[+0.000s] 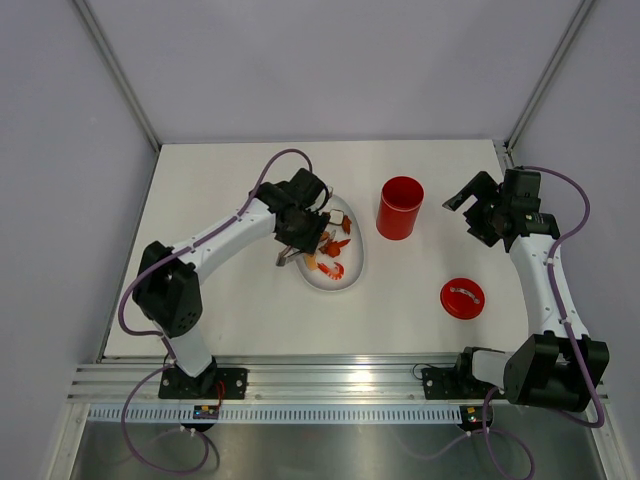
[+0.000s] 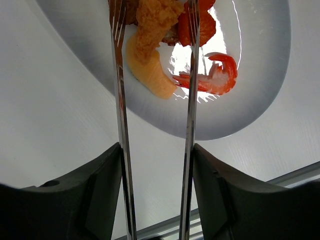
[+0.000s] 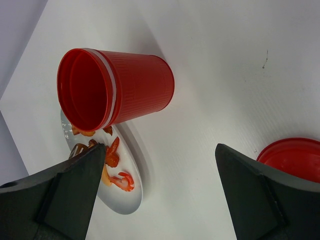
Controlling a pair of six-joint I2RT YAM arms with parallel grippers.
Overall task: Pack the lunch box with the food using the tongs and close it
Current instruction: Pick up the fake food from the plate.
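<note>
My left gripper (image 2: 156,170) is shut on the silver tongs (image 2: 120,100), one arm against each finger. The tong tips reach over the white plate (image 2: 250,100) and stand either side of a breaded orange-brown piece of food (image 2: 155,20). A pale orange slice (image 2: 150,72) and a red shrimp (image 2: 215,80) lie just below it. In the top view the left gripper (image 1: 300,235) hangs over the plate's left side (image 1: 340,283). The red lunch box (image 1: 400,208) stands upright and open, its lid (image 1: 462,298) flat on the table. My right gripper (image 1: 468,215) is open, to the right of the lunch box (image 3: 130,85).
The plate (image 3: 127,200) lies left of the lunch box, with a shrimp (image 3: 122,182) near its rim. The red lid (image 3: 295,157) rests nearer the table's front edge than my right gripper (image 3: 160,165). Grey walls and metal posts enclose the table on three sides.
</note>
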